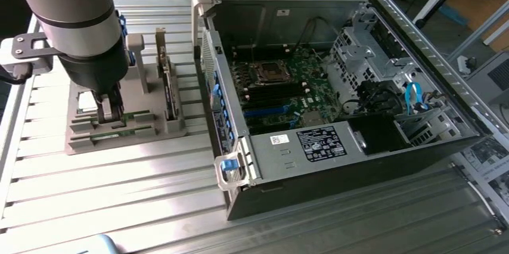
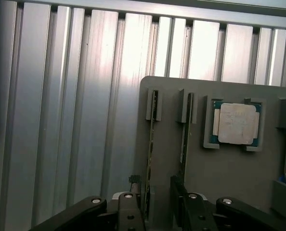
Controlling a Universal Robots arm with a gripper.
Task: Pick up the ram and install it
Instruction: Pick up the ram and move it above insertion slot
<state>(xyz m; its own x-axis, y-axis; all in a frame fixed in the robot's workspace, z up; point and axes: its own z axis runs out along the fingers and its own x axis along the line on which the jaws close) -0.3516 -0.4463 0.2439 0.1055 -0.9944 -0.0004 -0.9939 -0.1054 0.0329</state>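
Gripper (image 2: 155, 197) jaws stand apart, astride the ram (image 2: 151, 139) without clamping it; the ram sits on edge in a slot of the gray holder (image 2: 229, 178). A second stick (image 2: 185, 134) fills the next slot, a CPU (image 2: 237, 123) its recess. The open case (image 1: 397, 167) holds the motherboard (image 1: 302, 87)

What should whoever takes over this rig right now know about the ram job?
Hand: open, lowered at the grey holder, with one ram stick between its fingers, not gripped.
Things: that ram stick and a second stick stand on edge in the holder's slots. The CPU lies in its recess. The open computer case sits to the exterior view's right of the holder.
Done: hand placed around the stick.
Left: ram not gripped, not lifted, not seated on the motherboard.
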